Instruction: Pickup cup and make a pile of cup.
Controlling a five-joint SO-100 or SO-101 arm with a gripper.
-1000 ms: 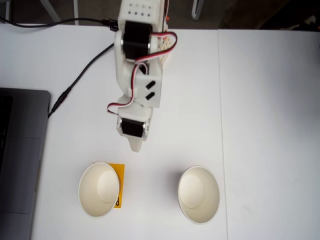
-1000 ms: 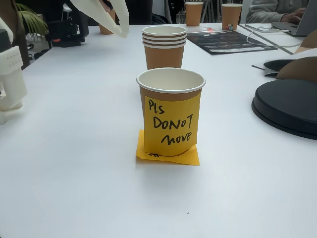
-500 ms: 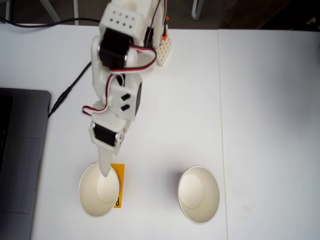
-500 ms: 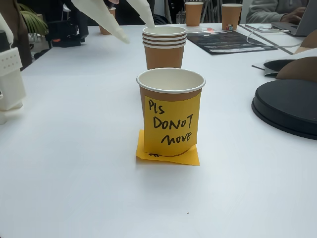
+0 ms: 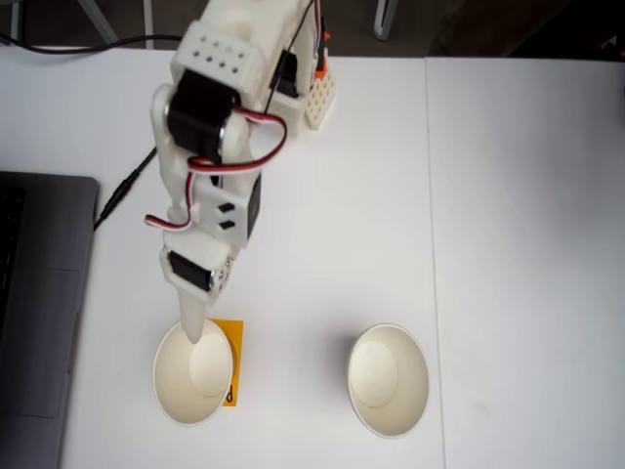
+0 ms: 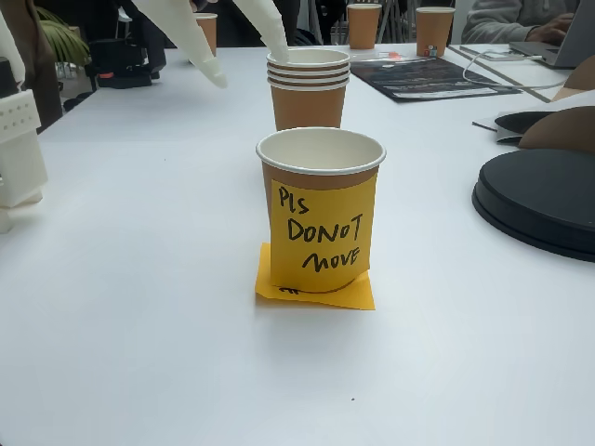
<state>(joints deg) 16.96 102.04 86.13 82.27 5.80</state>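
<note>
In a fixed view from above, two paper cups with white insides stand near the front edge: the left cup [image 5: 193, 376], with an orange sticky note [image 5: 230, 363] at its side, and the right cup [image 5: 389, 379]. My gripper [image 5: 192, 330] points down over the left cup's far rim. In a fixed view from the side, a brown cup [image 6: 321, 172] carries a yellow note reading "PLS DONOT MOVE". Behind it stands a pile of cup [image 6: 308, 88] showing several rims. There my gripper [image 6: 247, 70] is open: one fingertip appears in front of the pile's rim and the other hangs to its left.
A grey laptop [image 5: 39, 313] lies at the left, with a black cable [image 5: 146, 166] running towards the arm. From the side I see a black round object [image 6: 539, 200] on the right, more brown cups [image 6: 363, 23] at the back and the white base [image 6: 19, 139] at the left.
The arm swung left in the view from above and came down over the left cup. From the side, the fingers spread apart and moved towards the near cup with the note.
</note>
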